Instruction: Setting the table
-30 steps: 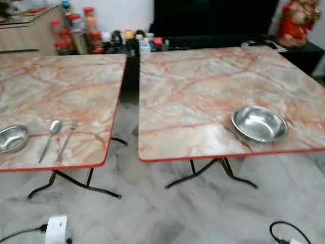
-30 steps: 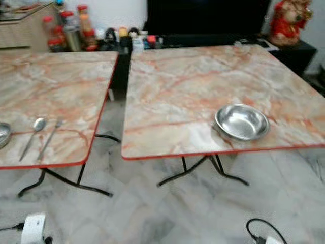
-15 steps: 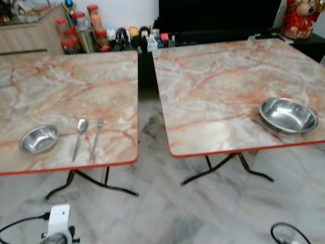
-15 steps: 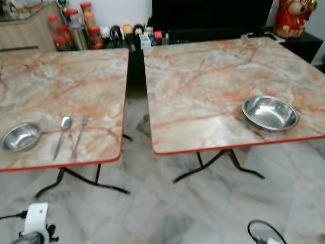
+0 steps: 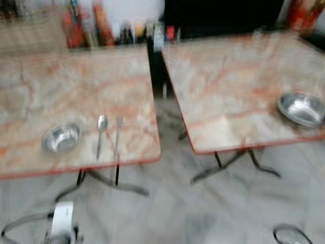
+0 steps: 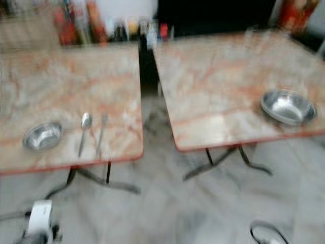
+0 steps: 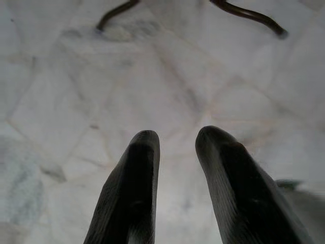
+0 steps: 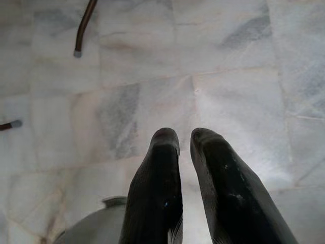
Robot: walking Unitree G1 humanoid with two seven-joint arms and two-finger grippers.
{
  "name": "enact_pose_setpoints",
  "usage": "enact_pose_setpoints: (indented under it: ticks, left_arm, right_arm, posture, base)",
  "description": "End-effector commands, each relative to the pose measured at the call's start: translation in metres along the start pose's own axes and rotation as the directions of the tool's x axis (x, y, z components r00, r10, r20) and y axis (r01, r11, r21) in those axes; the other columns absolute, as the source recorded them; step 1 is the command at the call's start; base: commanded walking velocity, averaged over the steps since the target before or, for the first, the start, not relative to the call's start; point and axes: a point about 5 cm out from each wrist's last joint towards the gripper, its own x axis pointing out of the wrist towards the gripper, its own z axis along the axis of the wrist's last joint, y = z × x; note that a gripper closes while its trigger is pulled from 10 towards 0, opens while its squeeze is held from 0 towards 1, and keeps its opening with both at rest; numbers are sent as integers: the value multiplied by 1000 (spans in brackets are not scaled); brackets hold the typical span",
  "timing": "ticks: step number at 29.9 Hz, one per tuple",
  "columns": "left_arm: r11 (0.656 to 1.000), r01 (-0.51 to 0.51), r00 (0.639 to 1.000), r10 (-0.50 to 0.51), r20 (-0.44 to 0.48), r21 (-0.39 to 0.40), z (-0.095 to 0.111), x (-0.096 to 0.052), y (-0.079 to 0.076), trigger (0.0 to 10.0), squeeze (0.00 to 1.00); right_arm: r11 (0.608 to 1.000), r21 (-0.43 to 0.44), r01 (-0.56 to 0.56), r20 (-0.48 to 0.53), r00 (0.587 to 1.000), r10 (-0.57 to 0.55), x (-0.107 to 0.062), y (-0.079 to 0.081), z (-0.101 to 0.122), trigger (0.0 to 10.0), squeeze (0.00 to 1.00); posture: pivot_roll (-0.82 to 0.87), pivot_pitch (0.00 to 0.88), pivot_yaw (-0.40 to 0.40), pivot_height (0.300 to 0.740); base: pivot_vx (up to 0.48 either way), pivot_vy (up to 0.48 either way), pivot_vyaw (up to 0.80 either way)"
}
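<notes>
**View swung left; left tabletop place setting still left of centre**

Small steel bowl sits near the front edge of the left tabletop, with spoon just beside it and fork just beside the spoon, both lying parallel, handles toward me. Over the last second the whole scene slid rightward in my head views, and the frames are blurred: my camera turned, the things did not. Judgement: I am turning toward the left setting, probably to fetch from it.

Large steel bowl rests near the front right of the right tabletop. Both bowls look empty, though blur limits certainty.

Left pincer hangs over the marble floor, fingers slightly spread, holding nothing. Right pincer likewise over floor, fingers nearly together, empty.
</notes>
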Motion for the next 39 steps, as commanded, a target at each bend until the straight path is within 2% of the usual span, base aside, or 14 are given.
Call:
enact_pose_setpoints:
  ticks: [1, 18, 29, 34, 39]
  left_arm:
    - [1000, -22, 999, 23, -31, 11, -10, -2, 9, 10000, 0]
    - [1000, -17, 999, 18, -29, 12, -11, -2, 6, 10000, 0]
    - [1000, -19, 1000, 19, -24, 3, -10, -2, 6, 10000, 0]
    - [999, -20, 1000, 20, -2, -29, -8, -2, 7, 10000, 0]
    - [1000, -20, 1000, 20, -4, -18, -4, -1, 6, 10000, 0]
  right_arm:
    - [1000, 16, -15, -8, 1000, 15, 1, 6, -4, 10000, 0]
    - [1000, 12, -19, -12, 1000, 19, 1, 7, -5, 10000, 0]
    - [1000, 19, -17, -14, 1000, 17, 1, 7, -5, 10000, 0]
    - [999, 27, -17, -9, 1000, 17, 1, 7, -4, 10000, 0]
    - [999, 25, -20, -10, 1000, 21, 1, 8, -4, 10000, 0]
  posture:
    - [66, 23, 31, 740]
    - [74, 17, 35, 740]
    - [79, 17, 30, 740]
    - [80, 17, 30, 740]
    - [81, 17, 31, 740]
  base:
    - [0, 349, 0]
    - [0, 347, 0]
    - [0, 0, 0]
    - [0, 0, 0]
    - [0, 0, 0]
